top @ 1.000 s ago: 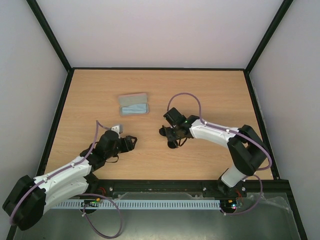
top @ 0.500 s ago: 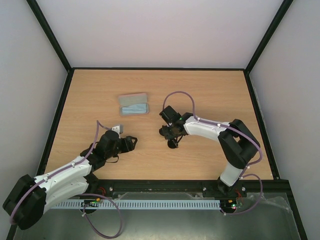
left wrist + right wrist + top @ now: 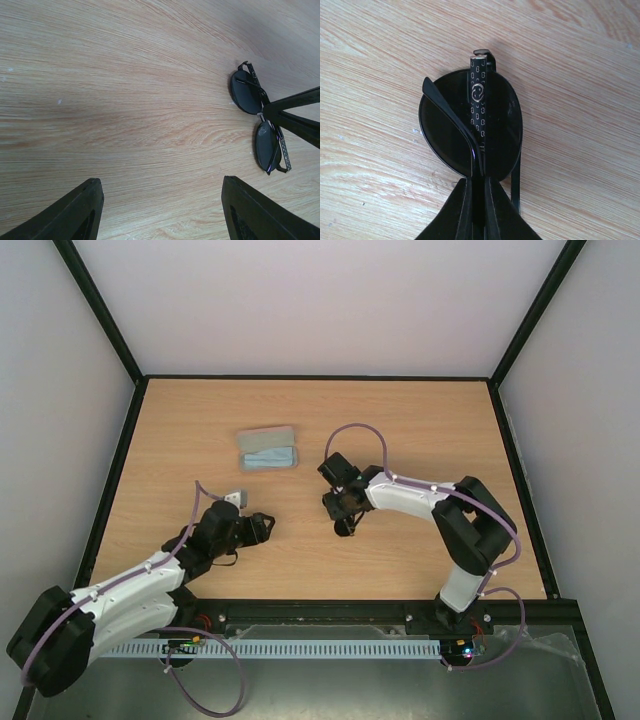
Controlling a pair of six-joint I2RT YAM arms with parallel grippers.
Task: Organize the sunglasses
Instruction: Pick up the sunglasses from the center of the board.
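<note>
Bright, even light and sharp pictures; the sunglasses (image 3: 470,125) cast only a soft shadow.

I see sunglasses (image 3: 445,131) with glossy black lenses; their temple arm (image 3: 477,107) is black with a silver chain-link pattern and a swirl emblem. The bench (image 3: 420,420) is pale wood with wavy orange-brown grain. The right jaws are matte black. A cloth (image 3: 268,459) is light blue.

The wooden worktop (image 3: 430,420) carries the sunglasses (image 3: 260,120) near its middle. Farther back and left lie a grey piece (image 3: 266,437) and a light blue piece (image 3: 268,460), touching.
</note>
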